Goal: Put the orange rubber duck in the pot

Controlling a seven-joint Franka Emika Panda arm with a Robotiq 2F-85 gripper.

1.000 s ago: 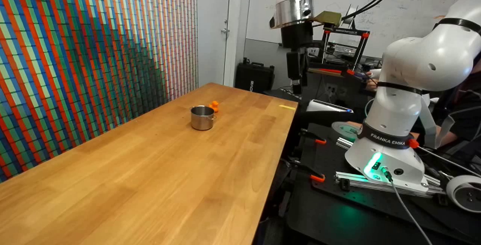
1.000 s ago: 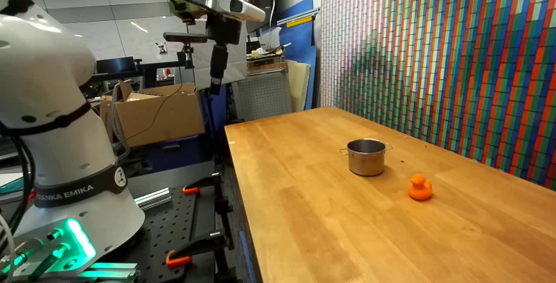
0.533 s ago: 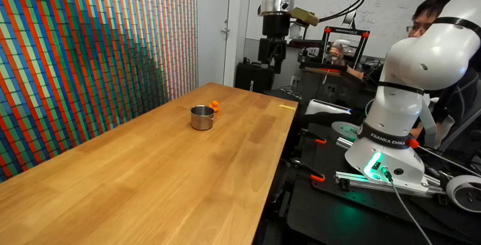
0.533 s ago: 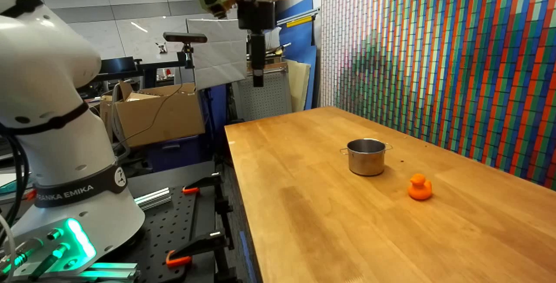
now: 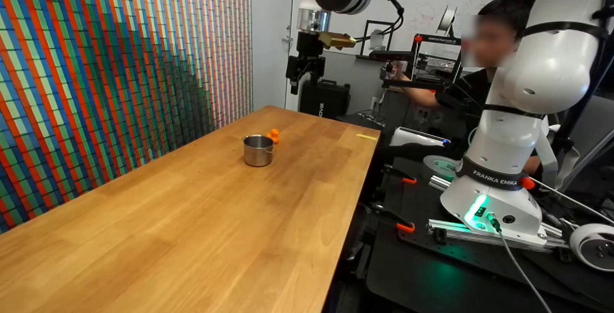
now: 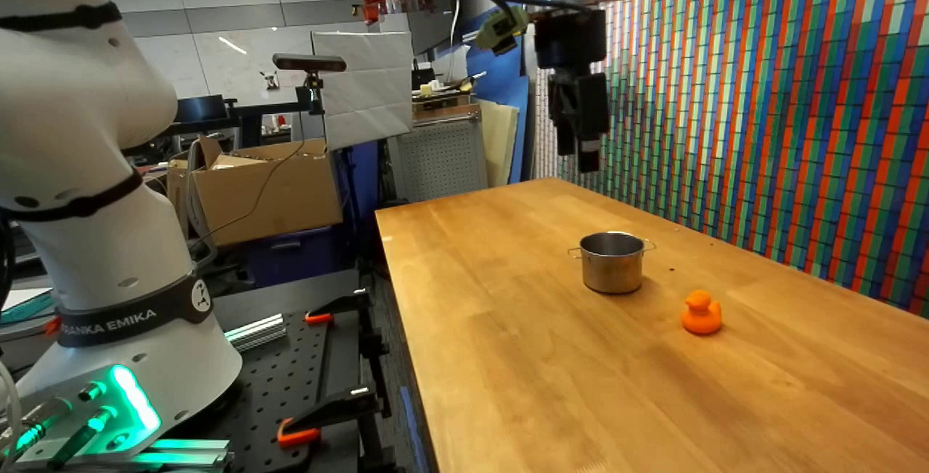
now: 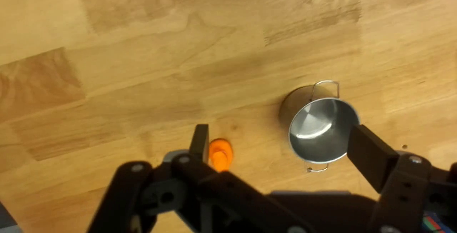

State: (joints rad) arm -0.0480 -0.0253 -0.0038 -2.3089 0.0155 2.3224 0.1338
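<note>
The orange rubber duck point(image 6: 702, 315) sits upright on the wooden table. It is partly behind the pot in an exterior view point(image 5: 274, 135). In the wrist view the duck point(image 7: 220, 152) lies beside the left finger, partly covered by the gripper. The shiny metal pot point(image 6: 612, 273) stands upright near it, with thin wire handles; it also shows in an exterior view point(image 5: 258, 153). The wrist view looks into the bare inside of the pot point(image 7: 294, 102); the right finger covers part of its rim. My gripper point(image 7: 280, 142) is open and empty, high above the table in both exterior views point(image 5: 304, 84) point(image 6: 578, 155).
The wooden table point(image 6: 508, 371) runs along a colourful patterned wall point(image 5: 120, 63). Clamps with orange tips point(image 6: 301, 433) hold the robot's black base plate. A person point(image 5: 499, 44) is behind the arm. A cardboard box point(image 6: 265, 194) stands beyond the table.
The arm has swung from beside the table to over it, toward the pot and duck, and the gripper has turned so both fingers show. The duck and pot have not moved.
</note>
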